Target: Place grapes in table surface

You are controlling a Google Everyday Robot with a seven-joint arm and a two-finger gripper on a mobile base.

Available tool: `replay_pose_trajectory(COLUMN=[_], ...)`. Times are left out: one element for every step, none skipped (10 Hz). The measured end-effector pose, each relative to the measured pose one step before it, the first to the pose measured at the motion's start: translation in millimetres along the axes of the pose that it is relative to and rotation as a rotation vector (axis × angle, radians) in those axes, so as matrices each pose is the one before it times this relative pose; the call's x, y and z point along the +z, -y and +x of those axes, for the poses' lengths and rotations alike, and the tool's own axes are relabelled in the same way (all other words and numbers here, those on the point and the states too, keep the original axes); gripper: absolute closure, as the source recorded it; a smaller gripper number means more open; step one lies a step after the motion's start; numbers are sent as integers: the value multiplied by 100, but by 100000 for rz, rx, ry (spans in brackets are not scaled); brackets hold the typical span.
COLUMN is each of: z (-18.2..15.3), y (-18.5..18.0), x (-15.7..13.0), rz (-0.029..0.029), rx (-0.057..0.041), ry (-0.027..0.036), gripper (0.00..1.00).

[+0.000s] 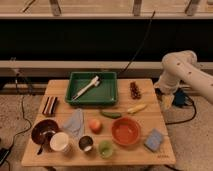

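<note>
The grapes (135,90), a small dark reddish-purple bunch, lie on the wooden slatted table surface (60,88) near its back right corner, just right of the green tray. My gripper (167,102) hangs at the end of the white arm (186,72), off the table's right edge. It is right of the grapes and apart from them, and nothing shows in it.
The green tray (105,95) holds a white utensil (86,87). A yellow corn piece (136,108), a green cucumber (111,114), a peach (95,125), an orange bowl (125,131), a blue sponge (154,140), cups, a dark bowl (44,131) and a blue cloth (75,122) fill the front.
</note>
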Motion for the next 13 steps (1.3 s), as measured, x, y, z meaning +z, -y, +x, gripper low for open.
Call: replay_pose_trajectory(z=[-13,-2,8,-8,14,-3,-39,360,168,-119,-321,-99,-177], y=[-20,-1,2,2,5,77,427,757,1335,1726,1302,1477,775], x=[102,-9,-6,6,-1,50,459,872,872,1105,933,1332,687], rz=[-129,4,14,-9,40,514,2738,3244,3544,4195,4315,7750,2744], rx=[-8,2,11,-15,-12,-419,-2200,-2388,-2954,-4107,-3496,-7010,-4423], ry=[72,2,-11,3,-35,178,1205,707,575,914,571,-948,-437], gripper=[20,20,20,20,20,20,20,20,20,20,20,20,20])
